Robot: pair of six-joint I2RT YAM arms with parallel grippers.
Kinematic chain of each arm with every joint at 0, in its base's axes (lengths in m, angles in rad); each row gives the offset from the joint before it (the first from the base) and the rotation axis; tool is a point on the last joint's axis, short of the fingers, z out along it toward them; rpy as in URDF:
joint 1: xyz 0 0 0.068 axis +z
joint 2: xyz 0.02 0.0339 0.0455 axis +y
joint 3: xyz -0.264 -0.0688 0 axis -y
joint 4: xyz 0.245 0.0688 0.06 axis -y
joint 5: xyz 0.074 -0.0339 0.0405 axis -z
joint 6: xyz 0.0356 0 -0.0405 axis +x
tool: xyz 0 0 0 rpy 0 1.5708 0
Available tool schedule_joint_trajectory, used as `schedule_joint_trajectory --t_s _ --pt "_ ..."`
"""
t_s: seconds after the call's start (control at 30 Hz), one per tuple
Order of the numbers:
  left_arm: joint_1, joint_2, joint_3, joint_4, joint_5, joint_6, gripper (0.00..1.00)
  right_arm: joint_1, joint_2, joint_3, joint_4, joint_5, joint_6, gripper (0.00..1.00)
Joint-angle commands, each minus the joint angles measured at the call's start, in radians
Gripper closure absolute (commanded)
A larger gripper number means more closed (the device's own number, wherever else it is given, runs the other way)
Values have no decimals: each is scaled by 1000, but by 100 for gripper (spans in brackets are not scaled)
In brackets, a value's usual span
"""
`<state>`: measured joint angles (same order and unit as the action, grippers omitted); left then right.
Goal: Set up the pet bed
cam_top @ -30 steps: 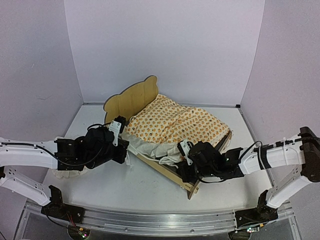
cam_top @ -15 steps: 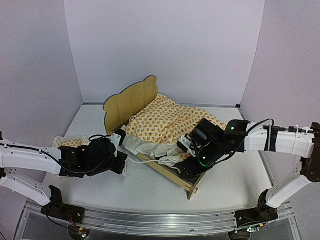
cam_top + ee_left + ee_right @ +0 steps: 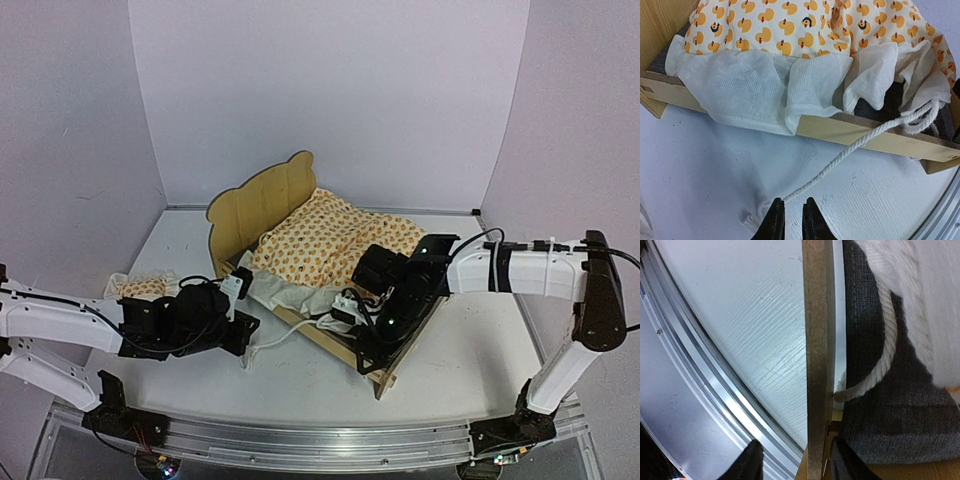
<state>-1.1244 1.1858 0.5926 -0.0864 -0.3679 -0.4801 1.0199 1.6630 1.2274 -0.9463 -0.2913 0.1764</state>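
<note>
At the bottom of the left wrist view the left claw [image 3: 790, 209] is hovering slightly parted and empty beside a white cord [image 3: 855, 145] on the tabletop [image 3: 715, 165], while the right claw [image 3: 795, 454] is straddling, released, a plywood board of the pet bed [image 3: 258, 203], which is sitting mid-frame in the top view under a duck-print cover [image 3: 340, 240].

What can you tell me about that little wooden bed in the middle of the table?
The pet bed is a small pale plywood frame: wavy bear-eared headboard at the far end, low rails, dark grey fabric base. It stands flat on the white table, angled. A duck-print cover with white ruffles lies in it, spilling over the near rail; a white cord trails across that rail too. The right gripper straddles a rail, jaws apart.
</note>
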Motion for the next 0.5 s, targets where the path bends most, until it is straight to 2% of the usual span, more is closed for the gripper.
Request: schedule_joint_trajectory --t_s 0.0,0.1,0.17,0.23,0.3,0.4,0.43,0.47 --pt "5 -34 -24 64 36 -22 80 15 25 -5 82 44 -10 60" --pt "3 -55 -60 109 50 -46 65 16 41 -43 195 81 51 69" --pt "-1 -100 -111 192 76 -48 50 16 58 -55 250 108 86 77" --pt "-21 -149 -179 319 111 -25 37 16 65 -82 310 135 118 81" --pt "-56 -175 -291 541 161 38 27 17 63 -87 334 161 146 88" --pt "-132 -97 -487 1057 175 203 16 16 18 -56 336 127 207 92" --pt "-135 -22 -486 1175 208 268 16 16 7 -40 334 106 225 94" --pt "-135 53 -445 1198 247 327 18 16 3 -16 314 91 232 100"
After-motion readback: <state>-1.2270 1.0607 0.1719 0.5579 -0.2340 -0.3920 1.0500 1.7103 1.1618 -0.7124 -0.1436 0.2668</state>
